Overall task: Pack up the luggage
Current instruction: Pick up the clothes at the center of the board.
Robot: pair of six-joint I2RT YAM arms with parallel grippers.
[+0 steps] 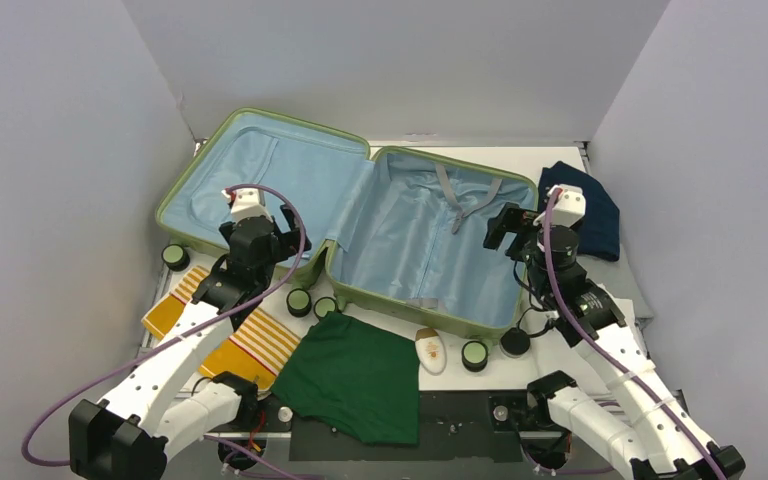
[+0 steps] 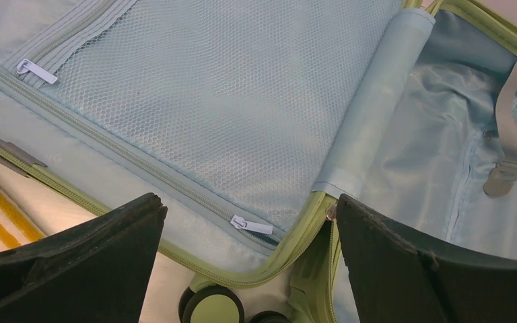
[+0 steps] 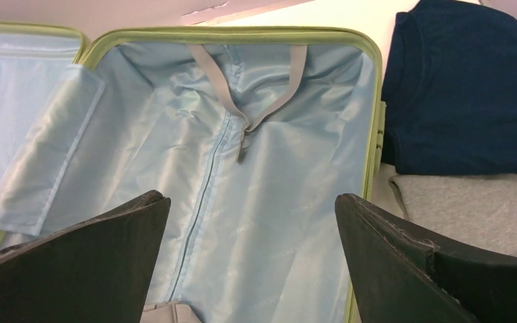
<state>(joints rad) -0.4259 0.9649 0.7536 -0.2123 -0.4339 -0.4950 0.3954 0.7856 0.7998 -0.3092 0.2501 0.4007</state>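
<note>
On the middle of the surface the luggage lies opened flat, both blue-lined halves bare of any packed item. Your left pincer hangs released and empty over the near rim of the left half, just above the mesh pocket. Your right pincer is likewise spread wide with nothing in it, over the right half.

Everything to be packed sits outside the shell: the green garment and striped cloth at the near side, the navy garment and grey garment to the right.

Watch the raised rim. A garment dragged low across it would likely snag and unfold, or a finger could hook the edge and shove the case. The straps lie loose across the right lining; clothes dropped on them would probably bury the buckle. The small bottle sits just beside the green garment, so a careless grab there could knock it over.
</note>
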